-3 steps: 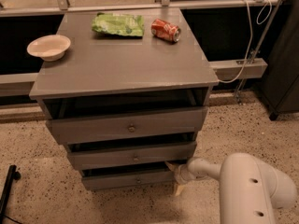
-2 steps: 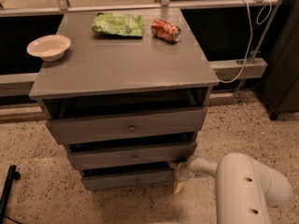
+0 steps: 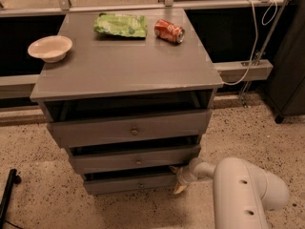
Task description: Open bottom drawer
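The bottom drawer (image 3: 126,184) is the slimmest grey front of three, low on the grey cabinet (image 3: 124,70), with a small round knob (image 3: 140,185). It stands out slightly, with a dark gap above it. My gripper (image 3: 180,180) is at the right end of this drawer front, level with it, at the tip of my white arm (image 3: 245,194), which reaches in from the lower right. The mid-sized drawer (image 3: 136,160) and the tallest drawer (image 3: 131,130) above also stand slightly out.
On the cabinet top lie a cream bowl (image 3: 50,48), a green chip bag (image 3: 120,25) and a red soda can (image 3: 169,31) on its side. A black leg (image 3: 8,194) stands on the speckled floor at lower left. A white cable (image 3: 248,56) and dark furniture (image 3: 290,56) are to the right.
My arm's bulk has shifted slightly left towards the cabinet. The gripper stays at the bottom drawer's right end, and the drawers have not visibly moved.
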`<action>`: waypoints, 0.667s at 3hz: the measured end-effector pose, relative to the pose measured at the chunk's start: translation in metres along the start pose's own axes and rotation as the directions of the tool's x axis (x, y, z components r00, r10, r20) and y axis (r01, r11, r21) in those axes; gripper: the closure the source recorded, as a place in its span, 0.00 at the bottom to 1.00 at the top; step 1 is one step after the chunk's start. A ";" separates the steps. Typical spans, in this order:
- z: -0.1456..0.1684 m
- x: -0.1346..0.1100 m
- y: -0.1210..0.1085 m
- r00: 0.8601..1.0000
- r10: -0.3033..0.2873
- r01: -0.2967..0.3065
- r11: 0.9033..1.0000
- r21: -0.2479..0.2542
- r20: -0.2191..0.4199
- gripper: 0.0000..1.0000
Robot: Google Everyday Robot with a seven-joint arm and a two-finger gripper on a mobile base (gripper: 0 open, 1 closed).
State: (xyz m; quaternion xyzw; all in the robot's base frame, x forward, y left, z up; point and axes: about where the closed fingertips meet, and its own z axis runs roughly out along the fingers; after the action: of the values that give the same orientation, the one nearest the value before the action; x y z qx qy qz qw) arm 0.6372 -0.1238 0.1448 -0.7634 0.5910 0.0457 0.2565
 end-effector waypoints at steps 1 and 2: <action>0.003 -0.004 0.001 1.000 0.000 0.000 1.000 -0.013 0.015 0.19; 0.001 -0.018 0.008 0.998 -0.024 0.025 0.999 -0.023 0.052 0.20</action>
State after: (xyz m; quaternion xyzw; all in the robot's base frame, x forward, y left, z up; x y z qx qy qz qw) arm 0.6243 -0.1087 0.1479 -0.7721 0.5743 0.0695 0.2632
